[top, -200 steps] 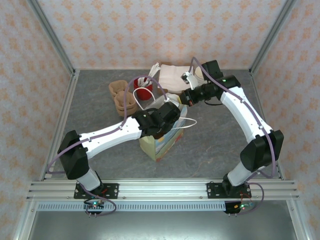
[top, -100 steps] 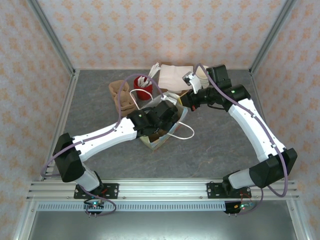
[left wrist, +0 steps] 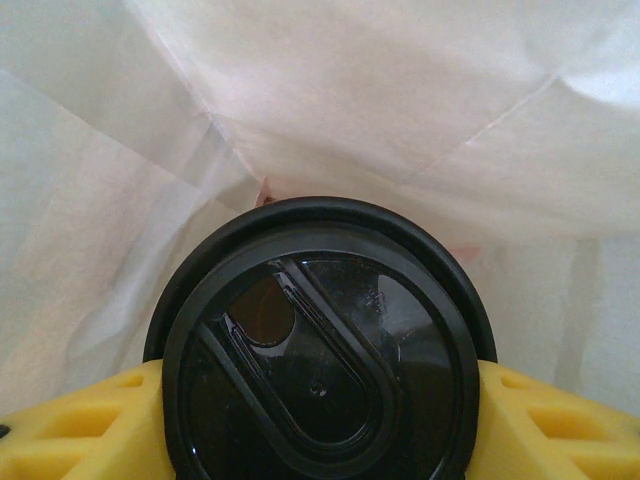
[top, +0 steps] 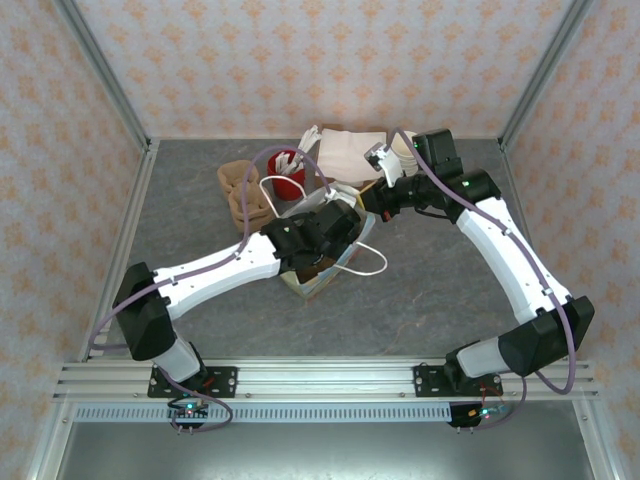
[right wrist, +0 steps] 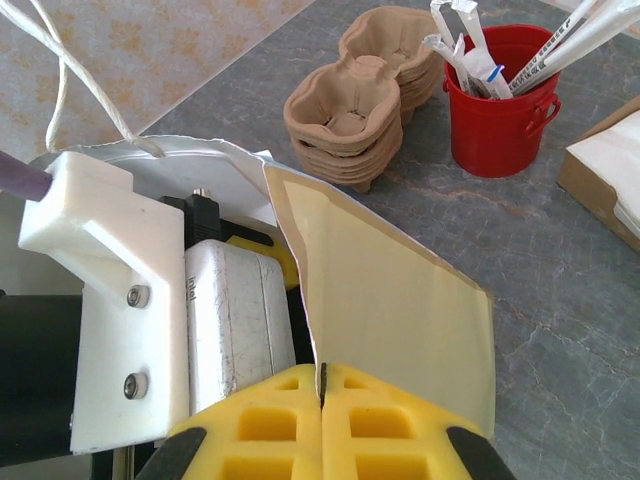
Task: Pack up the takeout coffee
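Observation:
The takeout coffee shows its round black lid (left wrist: pixel 320 350) from above, and the cup body is hidden beneath it. My left gripper (left wrist: pixel 320 410) is shut on the coffee, a yellow finger (left wrist: pixel 70 430) on each side of the lid. White bag paper (left wrist: pixel 400 110) surrounds the coffee on all sides. From above, my left gripper (top: pixel 335 225) reaches down into the mouth of the white paper bag (top: pixel 322 278). My right gripper (right wrist: pixel 322 385) is shut on the bag's top edge (right wrist: pixel 390 300), holding the mouth open, and stands at the bag's far right side (top: pixel 372 195).
A stack of brown pulp cup carriers (top: pixel 245 195) and a red bucket of stirrers and straws (top: pixel 287 180) stand left of and behind the bag. Flat white bags (top: pixel 345 155) lie at the back. The carriers (right wrist: pixel 360 100) and bucket (right wrist: pixel 500 105) lie just beyond my right gripper.
The bag has gone from leaning toward the front to standing more upright. My right arm's elbow swung out to the right. The left gripper with the coffee stays in the bag's mouth.

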### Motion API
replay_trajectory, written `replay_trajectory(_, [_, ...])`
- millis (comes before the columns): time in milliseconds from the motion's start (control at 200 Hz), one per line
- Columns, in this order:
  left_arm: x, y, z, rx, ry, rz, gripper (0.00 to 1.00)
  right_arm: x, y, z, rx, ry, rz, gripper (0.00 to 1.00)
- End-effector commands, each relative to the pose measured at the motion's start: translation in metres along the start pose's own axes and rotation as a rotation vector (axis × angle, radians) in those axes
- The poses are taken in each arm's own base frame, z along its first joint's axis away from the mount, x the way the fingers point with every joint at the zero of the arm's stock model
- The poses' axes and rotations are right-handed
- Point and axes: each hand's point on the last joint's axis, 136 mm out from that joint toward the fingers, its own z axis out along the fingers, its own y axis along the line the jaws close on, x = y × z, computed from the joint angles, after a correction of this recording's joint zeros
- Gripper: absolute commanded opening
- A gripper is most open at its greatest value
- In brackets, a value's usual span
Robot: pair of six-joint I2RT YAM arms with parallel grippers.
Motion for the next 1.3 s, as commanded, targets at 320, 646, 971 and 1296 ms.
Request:
replay_trajectory(320, [0.0, 0.006, 0.014, -0.101, 0.004, -0.015, 0.63, -0.005, 0.01, -0.006, 0.004, -0.043, -0.096, 0.0])
replay_trajectory(646, [0.012, 0.009, 0.024, -0.126, 0.048, -0.007, 0.63, -0.008, 0.005, -0.006, 0.037, -0.036, -0.128, 0.0])
replay_trajectory(971, [-0.003, 0.007, 0.015, -0.1, 0.031, -0.029, 0.63, -0.006, 0.004, -0.005, 0.059, -0.026, -0.149, 0.0])
replay_trajectory(1296, [-0.01, 0.01, 0.007, -0.12, 0.053, -0.025, 0.62, -0.003, 0.003, -0.006, 0.096, -0.014, -0.181, 0.0])
